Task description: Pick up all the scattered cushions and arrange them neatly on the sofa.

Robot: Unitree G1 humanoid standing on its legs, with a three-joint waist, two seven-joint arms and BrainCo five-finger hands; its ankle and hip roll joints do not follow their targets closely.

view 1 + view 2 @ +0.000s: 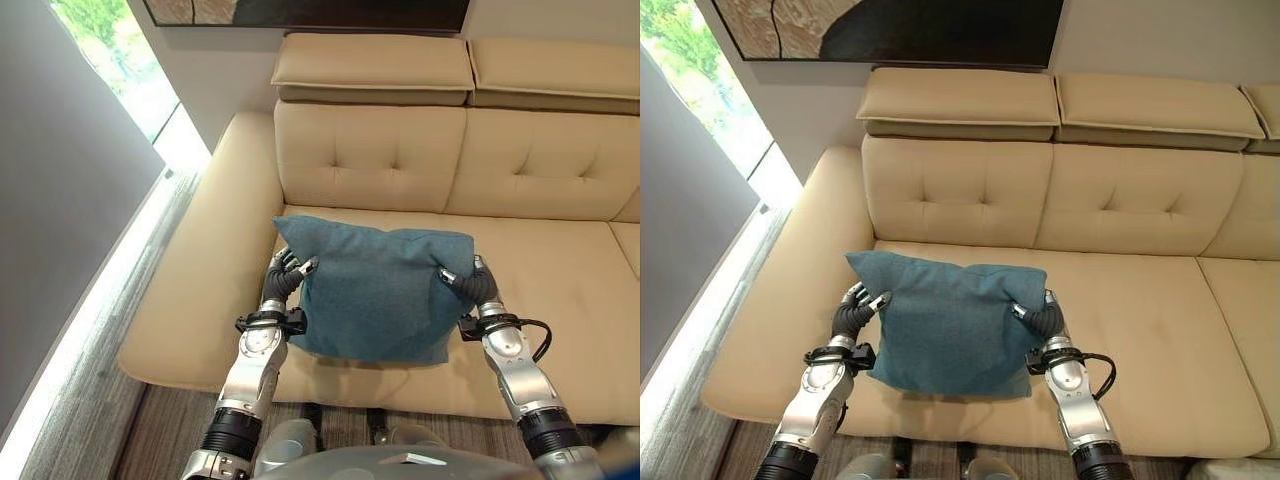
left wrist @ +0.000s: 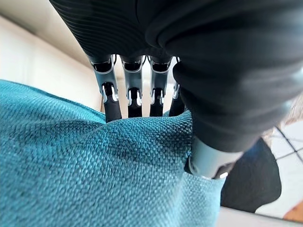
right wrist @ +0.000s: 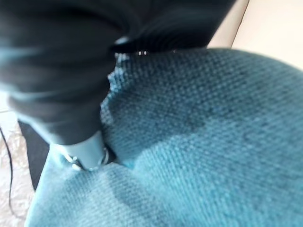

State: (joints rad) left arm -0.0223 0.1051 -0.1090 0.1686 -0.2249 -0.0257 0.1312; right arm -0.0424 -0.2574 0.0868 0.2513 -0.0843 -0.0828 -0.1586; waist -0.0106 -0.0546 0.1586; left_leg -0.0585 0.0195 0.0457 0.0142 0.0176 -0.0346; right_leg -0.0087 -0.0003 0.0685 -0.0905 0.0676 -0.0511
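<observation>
A teal woven cushion (image 1: 375, 290) is held up between both hands above the front of the beige sofa seat (image 1: 560, 280). My left hand (image 1: 287, 275) clamps its left edge, fingers (image 2: 134, 97) behind it and thumb (image 2: 208, 158) pressed into the cloth (image 2: 94, 170). On the cushion's right edge my right hand (image 1: 468, 280) grips the same way, its thumb (image 3: 87, 153) dug into the fabric (image 3: 203, 142). The same cushion (image 1: 950, 325) hangs upright, its lower edge near the seat's front edge.
The sofa has a tufted backrest (image 1: 1040, 195) and headrest pads (image 1: 960, 100), with a wide left armrest (image 1: 200, 270). A bright window strip (image 1: 110, 270) runs along the floor on the left. A dark framed picture (image 1: 890, 30) hangs on the wall behind.
</observation>
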